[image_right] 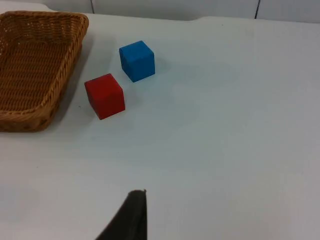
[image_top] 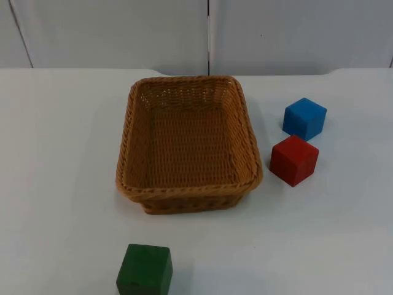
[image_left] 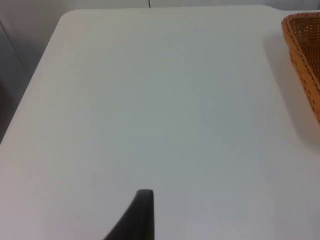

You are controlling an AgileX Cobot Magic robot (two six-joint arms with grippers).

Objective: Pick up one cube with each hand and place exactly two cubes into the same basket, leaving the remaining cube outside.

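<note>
A woven tan basket [image_top: 126, 153] stands in the middle of the table with nothing inside it. To its right sit a blue cube [image_top: 304, 118] and, just in front of that, a red cube [image_top: 294, 160]. A green cube [image_top: 145, 270] rests near the table's front edge, in front of the basket's left corner. My left gripper [image_left: 142, 217] hangs over bare table to the left of the basket's rim [image_left: 300, 45]. My right gripper [image_right: 132, 217] is held back over the table, well away from the red cube [image_right: 105, 95], the blue cube [image_right: 137, 60] and the basket [image_right: 60, 75].
The white table top [image_top: 55, 153] ends at a grey partition wall [image_top: 110, 31] behind the basket. The table's left edge [image_left: 35, 75] appears in the left wrist view.
</note>
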